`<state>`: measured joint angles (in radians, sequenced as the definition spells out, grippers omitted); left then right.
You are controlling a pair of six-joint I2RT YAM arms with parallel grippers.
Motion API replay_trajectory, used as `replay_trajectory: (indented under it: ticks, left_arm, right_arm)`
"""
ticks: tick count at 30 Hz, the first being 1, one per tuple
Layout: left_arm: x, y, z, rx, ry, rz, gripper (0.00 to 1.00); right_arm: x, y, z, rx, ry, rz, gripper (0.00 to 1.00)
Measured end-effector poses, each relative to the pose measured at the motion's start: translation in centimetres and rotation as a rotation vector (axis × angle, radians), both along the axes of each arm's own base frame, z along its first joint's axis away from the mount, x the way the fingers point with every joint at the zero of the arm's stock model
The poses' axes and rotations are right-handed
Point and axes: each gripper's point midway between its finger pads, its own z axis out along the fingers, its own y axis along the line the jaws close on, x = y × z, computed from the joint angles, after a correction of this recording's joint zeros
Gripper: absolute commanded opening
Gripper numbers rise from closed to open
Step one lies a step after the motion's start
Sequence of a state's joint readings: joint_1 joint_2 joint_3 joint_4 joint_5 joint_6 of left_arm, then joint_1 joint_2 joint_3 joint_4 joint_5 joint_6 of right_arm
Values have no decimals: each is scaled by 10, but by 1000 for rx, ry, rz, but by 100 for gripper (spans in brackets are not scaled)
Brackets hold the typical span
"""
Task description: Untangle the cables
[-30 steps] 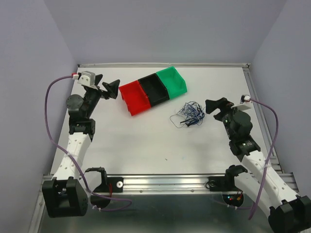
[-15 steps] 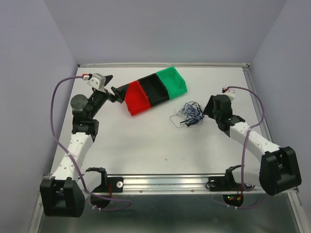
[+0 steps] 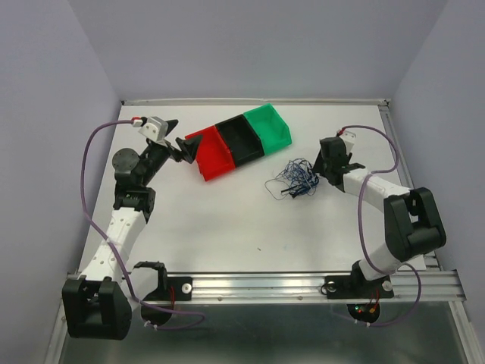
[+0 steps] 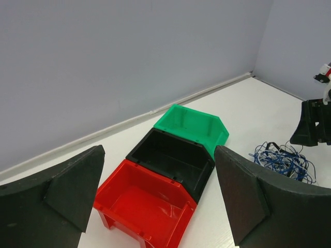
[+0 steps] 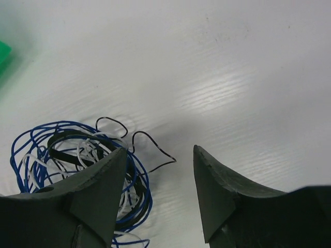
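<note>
right gripper (image 5: 159, 151) is arriving for a first grab, fingers narrowing but empty, cables (image 5: 77, 152) beside one finger; left gripper (image 4: 158, 152) is idling wide open.

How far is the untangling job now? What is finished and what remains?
Nothing looks done: the cables lie in one tangled clump of blue, black and white strands. In hand: the right claw is low at the clump's edge, jaws apart, gripping nothing. The left claw hangs open near the red bin. To do: all the separating.
</note>
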<state>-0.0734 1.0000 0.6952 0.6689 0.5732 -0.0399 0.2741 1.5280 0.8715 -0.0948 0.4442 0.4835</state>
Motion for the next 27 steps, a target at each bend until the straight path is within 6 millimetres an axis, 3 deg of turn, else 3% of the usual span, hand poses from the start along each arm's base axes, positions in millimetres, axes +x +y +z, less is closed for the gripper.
replay_trajectory:
  ticks: [2,7,8,10,15,19,21,25,27]
  left_arm:
    - [0,-1,0,2,-1,-2,99]
    - [0,-2,-1,5,-2,-4,99]
    - [0,-2,-1,5,-1,-4,99]
    - [0,-2,-1,6,-2,-4,99]
    - [0,-3,-1,9,-1,-8,99]
    - [0,-8,-6,15,11,-22,99]
    - [-1,-13,-9,30,13,-36,99]
    - [-11,-42,-18,80,10,-109,99]
    - [-15,-55,-21,100,6,-140,99]
  right_arm:
    - [7,1,-5,-10,11,0,57]
    - [15,2,-18,-24,37,1,40]
    - [15,1,-19,-24,41,-2,23]
    - [16,-1,-20,-16,43,-6,1]
    - [17,-1,-13,8,25,-1,1]
    - [10,2,29,57,-90,24,0]
    - [8,8,74,105,-209,54,0]
    - [-4,18,138,178,-382,129,1]
    - [-14,23,159,206,-436,171,1]
